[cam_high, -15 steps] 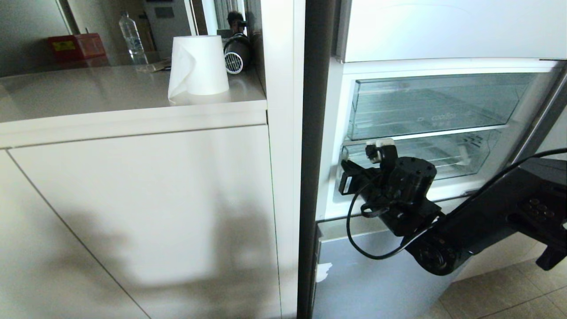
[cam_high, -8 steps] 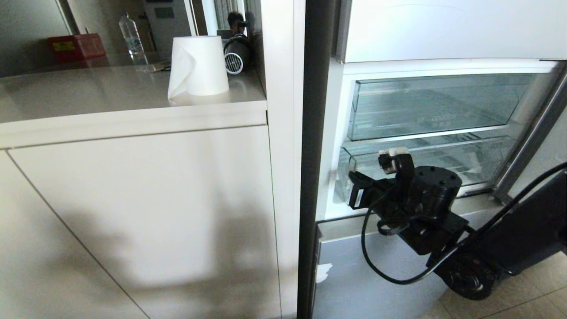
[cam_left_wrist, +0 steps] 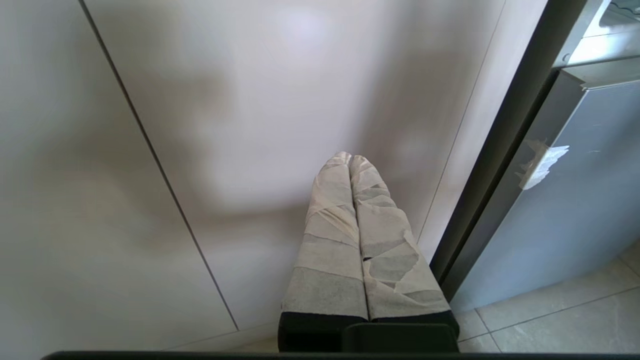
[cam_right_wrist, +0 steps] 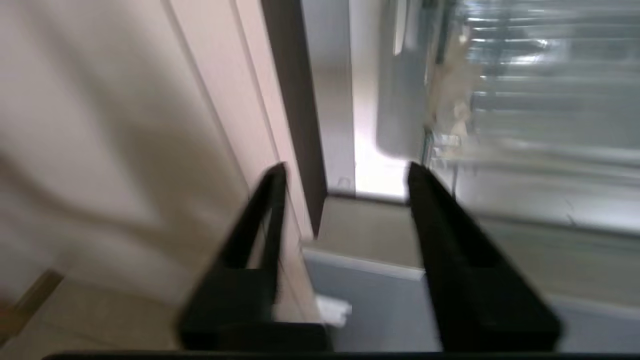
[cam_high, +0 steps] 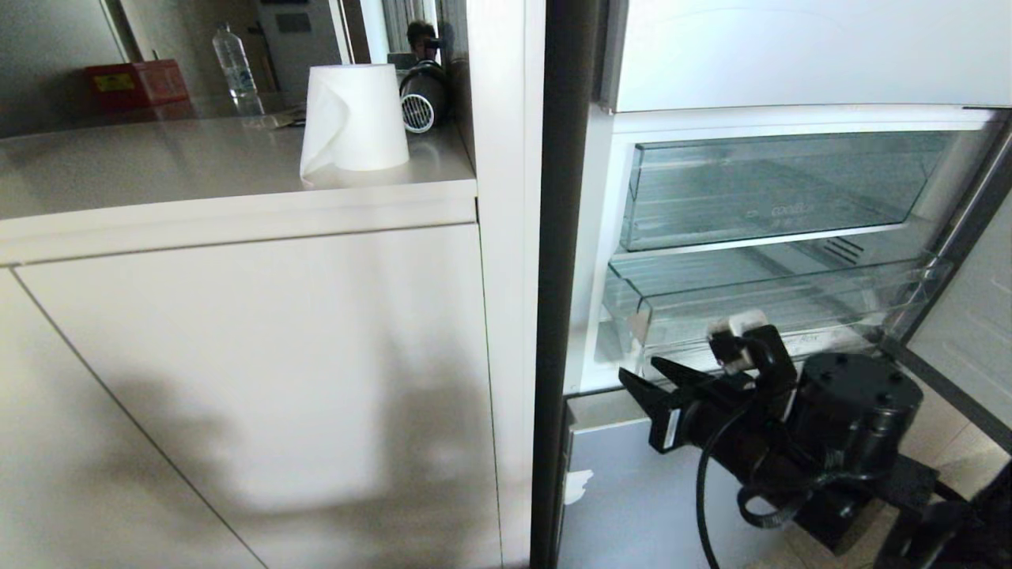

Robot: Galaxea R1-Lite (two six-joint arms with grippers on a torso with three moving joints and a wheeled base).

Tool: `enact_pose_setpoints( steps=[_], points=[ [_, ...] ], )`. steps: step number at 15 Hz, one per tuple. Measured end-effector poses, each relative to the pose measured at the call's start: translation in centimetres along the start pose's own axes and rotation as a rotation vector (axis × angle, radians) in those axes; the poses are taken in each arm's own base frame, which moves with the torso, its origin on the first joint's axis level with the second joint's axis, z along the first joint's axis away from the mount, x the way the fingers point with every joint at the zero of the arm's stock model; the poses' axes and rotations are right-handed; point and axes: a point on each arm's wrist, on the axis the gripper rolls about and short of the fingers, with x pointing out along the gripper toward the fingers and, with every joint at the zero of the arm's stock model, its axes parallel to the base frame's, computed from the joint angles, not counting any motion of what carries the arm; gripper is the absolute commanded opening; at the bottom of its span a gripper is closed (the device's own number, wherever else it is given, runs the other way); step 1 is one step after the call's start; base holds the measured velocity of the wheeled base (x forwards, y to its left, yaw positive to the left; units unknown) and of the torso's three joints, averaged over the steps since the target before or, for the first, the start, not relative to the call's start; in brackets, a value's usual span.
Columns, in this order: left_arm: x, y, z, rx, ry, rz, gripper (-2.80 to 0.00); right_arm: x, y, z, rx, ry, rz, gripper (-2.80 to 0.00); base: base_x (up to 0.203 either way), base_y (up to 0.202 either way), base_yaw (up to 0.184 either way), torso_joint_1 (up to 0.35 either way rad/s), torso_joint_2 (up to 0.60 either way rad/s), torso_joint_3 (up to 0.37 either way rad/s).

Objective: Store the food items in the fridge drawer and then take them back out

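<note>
Pale cabinets flank an open fridge; its wide shallow clear plastic drawer (cam_high: 779,304) stands pulled out. Just below its front lip, the right end effector (cam_high: 696,359) gapes, empty-handed. Next, fetch food without bumping the lip.

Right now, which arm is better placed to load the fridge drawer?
Right. Its hand is open just below the pulled-out fridge drawer. The left hand is shut, facing the cabinet front.

Fridge drawer pulled out

The wide, shallow, clear plastic fridge drawer (cam_high: 779,304) juts forward beneath a deeper clear drawer, its thick front lip level, white tape scraps (cam_high: 637,325) at one front corner.
</note>
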Motion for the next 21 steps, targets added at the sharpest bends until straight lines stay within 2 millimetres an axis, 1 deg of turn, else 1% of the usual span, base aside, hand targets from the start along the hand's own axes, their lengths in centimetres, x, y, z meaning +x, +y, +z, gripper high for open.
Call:
enact_pose_setpoints(
  steps=[1,3,5,6,7,9,10,11,13,15,18,21],
  points=[
    [0.0,0.0,0.0,0.000,0.000,0.000,-2.80,-1.2,0.3,0.2,-0.001,-0.004,0.013,0.00,0.000,0.000,0.000,0.000,0.00,0.000],
    [0.0,0.0,0.0,0.000,0.000,0.001,-2.80,-3.4,0.6,1.4,0.000,-0.039,0.002,0.00,0.000,0.000,0.000,0.000,0.00,0.000],
    [0.0,0.0,0.0,0.000,0.000,0.000,-2.80,-5.2,0.3,3.3,0.006,-0.078,-0.046,0.00,0.000,0.000,0.000,0.000,0.00,0.000],
    [0.0,0.0,0.0,0.000,0.000,0.001,-2.80,-5.7,-0.1,4.3,0.008,-0.077,-0.074,0.00,0.000,0.000,0.000,0.000,0.00,0.000],
    [0.0,0.0,0.0,0.000,0.000,0.001,-2.80,-6.0,-0.7,5.7,0.009,-0.066,-0.109,0.00,0.000,0.000,0.000,0.000,0.00,0.000],
    [0.0,0.0,0.0,0.000,0.000,0.001,-2.80,-6.0,-2.6,8.9,0.022,-0.033,-0.202,0.00,0.000,0.000,0.000,0.000,0.00,0.000],
    [0.0,0.0,0.0,0.000,0.000,0.001,-2.80,-5.9,-3.7,10.1,0.029,0.000,-0.240,0.00,0.000,0.000,0.000,0.000,0.00,0.000],
    [0.0,0.0,0.0,0.000,0.000,0.001,-2.80,-5.8,-4.6,10.8,0.031,0.043,-0.269,0.00,0.000,0.000,0.000,0.000,0.00,0.000],
    [0.0,0.0,0.0,0.000,0.000,0.001,-2.80,-4.5,-6.1,11.3,0.036,0.104,-0.316,0.00,0.000,0.000,0.000,0.000,0.00,0.000],
    [0.0,0.0,0.0,0.000,0.000,0.001,-2.80,-2.2,-7.6,11.8,0.047,0.110,-0.337,0.00,0.000,0.000,0.000,0.000,0.00,0.000],
    [0.0,0.0,0.0,0.000,0.000,0.000,-2.80,1.5,-9.3,12.5,0.053,0.106,-0.355,0.00,0.000,0.000,0.000,0.000,0.00,0.000],
    [0.0,0.0,0.0,0.000,0.000,0.000,-2.80,4.1,-10.4,12.3,0.052,0.182,-0.372,0.00,0.000,0.000,0.000,0.000,0.00,0.000]
  ],
)
